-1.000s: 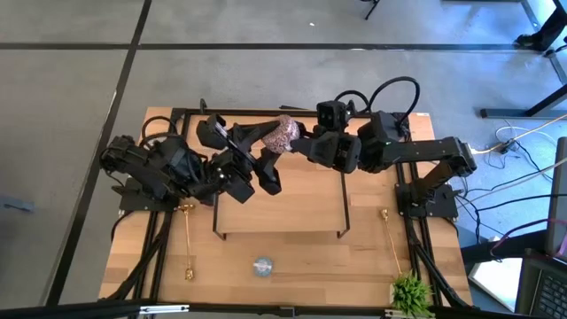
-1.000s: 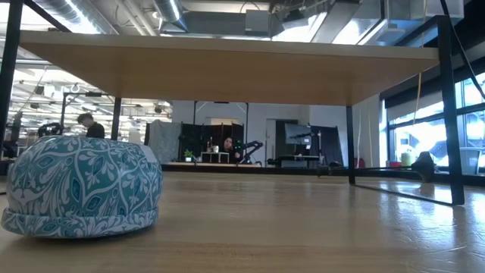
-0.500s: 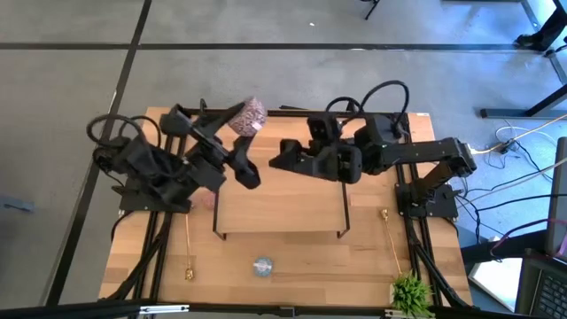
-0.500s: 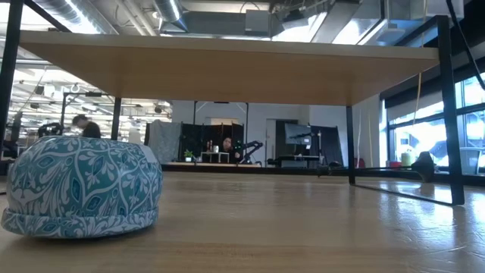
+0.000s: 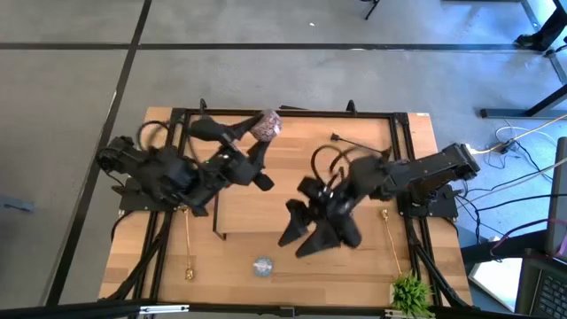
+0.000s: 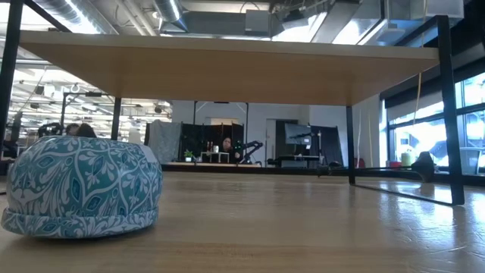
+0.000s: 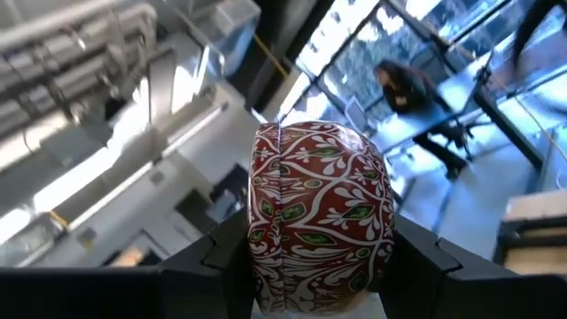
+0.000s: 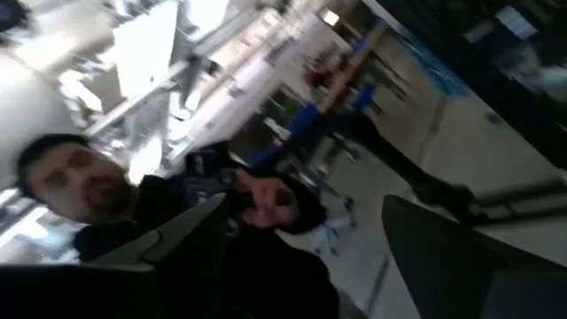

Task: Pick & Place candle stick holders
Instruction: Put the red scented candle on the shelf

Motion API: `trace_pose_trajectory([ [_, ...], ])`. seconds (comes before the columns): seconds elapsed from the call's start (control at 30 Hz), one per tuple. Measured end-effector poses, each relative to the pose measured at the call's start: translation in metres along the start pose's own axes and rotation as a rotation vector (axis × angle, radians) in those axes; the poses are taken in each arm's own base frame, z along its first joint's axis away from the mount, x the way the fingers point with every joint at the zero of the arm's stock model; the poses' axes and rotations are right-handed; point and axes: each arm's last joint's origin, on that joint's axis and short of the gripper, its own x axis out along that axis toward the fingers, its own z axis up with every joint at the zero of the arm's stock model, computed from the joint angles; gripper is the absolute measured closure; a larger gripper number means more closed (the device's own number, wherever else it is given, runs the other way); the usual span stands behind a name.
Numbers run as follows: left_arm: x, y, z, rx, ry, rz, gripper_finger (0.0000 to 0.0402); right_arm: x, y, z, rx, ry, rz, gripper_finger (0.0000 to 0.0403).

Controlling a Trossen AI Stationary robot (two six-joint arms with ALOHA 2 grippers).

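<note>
Left gripper (image 5: 263, 133) grips our mauve round (image 5: 267, 126) above the table's far edge; right gripper (image 5: 306, 232), open, nearer blue round (image 5: 263, 265).

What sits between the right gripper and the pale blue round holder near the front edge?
Nothing: in the high view, only bare wood separates the right gripper from the pale blue holder.

The counter (image 6: 303, 227) is smooth, pale wood with a soft sheen. The blue round (image 6: 82, 186) looks like patterned, faintly glossy ceramic or glass; the red-patterned round (image 7: 321, 217) seems similarly glossy.
</note>
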Motion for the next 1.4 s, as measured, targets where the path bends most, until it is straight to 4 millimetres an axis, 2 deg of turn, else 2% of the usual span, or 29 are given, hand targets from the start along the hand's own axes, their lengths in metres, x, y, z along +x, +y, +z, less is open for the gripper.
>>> trace_pose_trajectory([
  [0.23, 0.012, -0.03, -0.02, -0.097, 0.098, 0.006, 0.023, 0.001, -0.01, -0.03, 0.026, 0.05, -0.322, 0.0148],
  [0.5, 0.012, -0.042, -0.026, -0.319, 0.102, -0.007, 0.0231, -0.023, 0.001, -0.051, -0.018, -0.01, -0.705, 0.0226],
  [0.77, 0.005, -0.05, -0.031, -0.402, 0.098, -0.088, 0.0231, -0.043, 0.029, -0.063, -0.079, -0.164, -0.877, 0.0295],
  [0.97, 0.002, -0.055, -0.045, -0.461, 0.117, -0.25, 0.0231, -0.052, 0.038, -0.071, -0.05, -0.217, -0.942, 0.031],
  [1.1, -0.002, -0.063, -0.049, -0.361, 0.117, -0.321, 0.0231, -0.054, 0.039, -0.078, -0.002, -0.226, -0.969, 0.0309],
  [1.27, -0.016, -0.083, -0.049, -0.035, 0.107, -0.322, 0.0231, -0.056, 0.039, -0.084, 0.049, -0.23, -0.997, 0.0302],
  [1.4, -0.022, -0.082, -0.05, -0.037, 0.114, -0.332, 0.0231, -0.058, 0.038, -0.086, 0.091, -0.243, -1.017, 0.0298],
])
